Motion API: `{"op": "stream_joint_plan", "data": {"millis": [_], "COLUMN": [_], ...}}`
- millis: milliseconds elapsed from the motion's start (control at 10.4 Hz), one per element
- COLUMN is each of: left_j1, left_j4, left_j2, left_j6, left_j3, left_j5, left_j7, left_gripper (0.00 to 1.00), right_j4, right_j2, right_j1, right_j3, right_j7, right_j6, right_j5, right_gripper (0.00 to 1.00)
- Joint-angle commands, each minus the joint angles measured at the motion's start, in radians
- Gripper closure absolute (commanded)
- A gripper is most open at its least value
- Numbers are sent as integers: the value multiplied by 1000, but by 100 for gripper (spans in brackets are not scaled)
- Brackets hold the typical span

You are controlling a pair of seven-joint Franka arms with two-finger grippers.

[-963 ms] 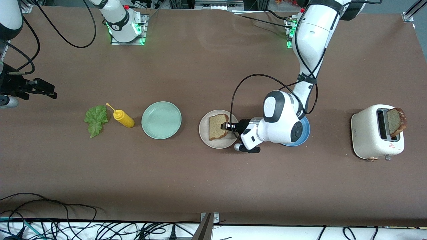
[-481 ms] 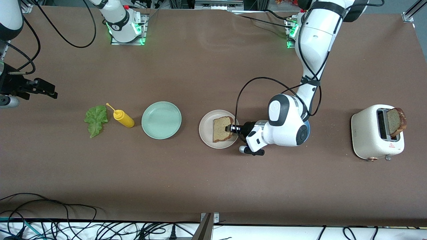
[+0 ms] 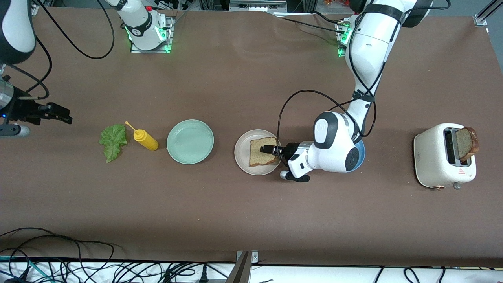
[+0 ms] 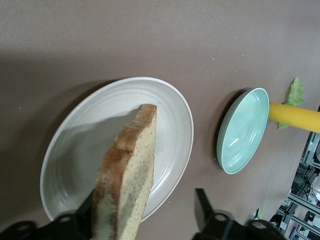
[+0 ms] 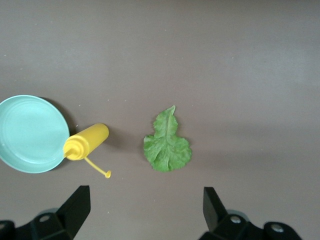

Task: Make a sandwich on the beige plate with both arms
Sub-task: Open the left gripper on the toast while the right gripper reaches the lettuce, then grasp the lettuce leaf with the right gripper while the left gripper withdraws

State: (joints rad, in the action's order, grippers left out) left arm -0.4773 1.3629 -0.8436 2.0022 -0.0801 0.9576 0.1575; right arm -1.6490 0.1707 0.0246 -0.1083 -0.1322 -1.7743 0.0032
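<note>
A brown speckled bread slice (image 3: 261, 152) lies on the beige plate (image 3: 243, 154). My left gripper (image 3: 271, 152) is at the plate's rim toward the left arm's end and stands open. In the left wrist view the bread slice (image 4: 127, 175) leans against one finger (image 4: 82, 217), while the other finger (image 4: 201, 207) stands apart from it over the bare table beyond the beige plate's (image 4: 80, 140) edge. A second bread slice (image 3: 467, 143) sticks out of the toaster (image 3: 436, 157). The lettuce leaf (image 3: 113, 141) lies flat on the table. My right gripper (image 3: 55, 113) hangs open and empty over the table near the lettuce leaf (image 5: 166, 145).
A yellow squeeze bottle (image 3: 144, 140) lies between the lettuce and the mint green plate (image 3: 190, 141). A blue plate (image 3: 360, 155) is mostly hidden under the left arm's wrist. Cables run along the table's edge nearest the front camera.
My left gripper has opened and let go of the bread slice, which now rests on the beige plate. The right gripper has shifted slightly toward the lettuce.
</note>
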Motion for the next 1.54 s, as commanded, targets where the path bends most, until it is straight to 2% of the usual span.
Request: {"op": "stream_joint_plan", "data": {"millis": [0,578,770,963,1059,1348,1444], "left_j1": [29,55,78,92,107,149,167], "left_j4": [4,2,1,1,-1,2,2], "left_j2": [15,20,44,63,75,112,126], "left_j6": [-11,-13,-13,-14,-14,-62,-98], "left_j3": [-6,-9,-12,-12,-12,-12,-13], "left_j5": [-78,-141,-230,-379,-442,-548,-580], "left_j7": [16,13,11,11,11,8,10], "left_gripper": [0,0,0,0,0,0,0], "right_j4": [8,-12,-154,-341,-388,-384,-384], "right_j2": [68,301,325,340,343,320,329], "right_j1": [-14,-15,-15,-18,-19,-15,-15], "right_j3": [-1,-1,-16,-21,-21,-21,-21], "right_j7": [0,5,5,5,5,0,-1], "right_j6": [-46,-242,-450,-702,-753,-712,-712], "right_j5": [-9,-11,-11,-9,-9,-11,-11], "right_gripper": [0,0,0,0,0,1,11]}}
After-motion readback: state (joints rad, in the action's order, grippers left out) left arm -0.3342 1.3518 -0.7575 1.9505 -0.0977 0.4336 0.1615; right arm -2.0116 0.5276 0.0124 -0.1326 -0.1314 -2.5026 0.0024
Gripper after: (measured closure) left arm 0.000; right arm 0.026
